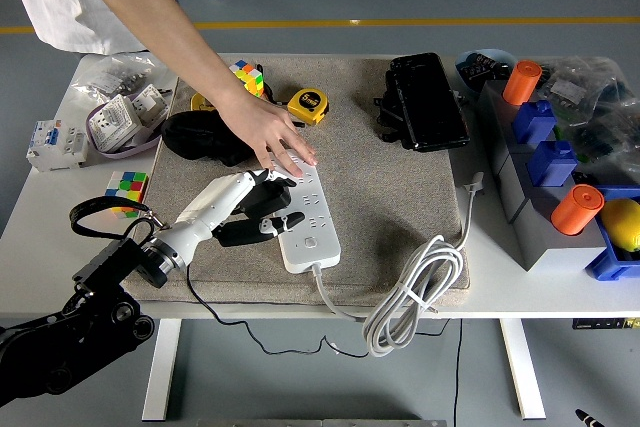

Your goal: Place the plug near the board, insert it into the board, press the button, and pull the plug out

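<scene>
A white power strip [306,217] lies on the grey mat [380,187], its cable [410,292] coiled at the front right. My left hand [262,209] is shut on a black plug [266,202] and holds it against the strip's left edge. Whether the plug sits in a socket is hidden by my fingers. A person's hand [272,137] reaches in from the top left and presses down on the strip's far end. My right hand is out of view.
Behind the strip lie a black pouch [205,137], a yellow tape measure [308,103], a colour cube [246,74] and a black case [428,102]. Another cube [125,190] sits left of the mat. Grey and blue boxes with orange cylinders [577,209] stand right.
</scene>
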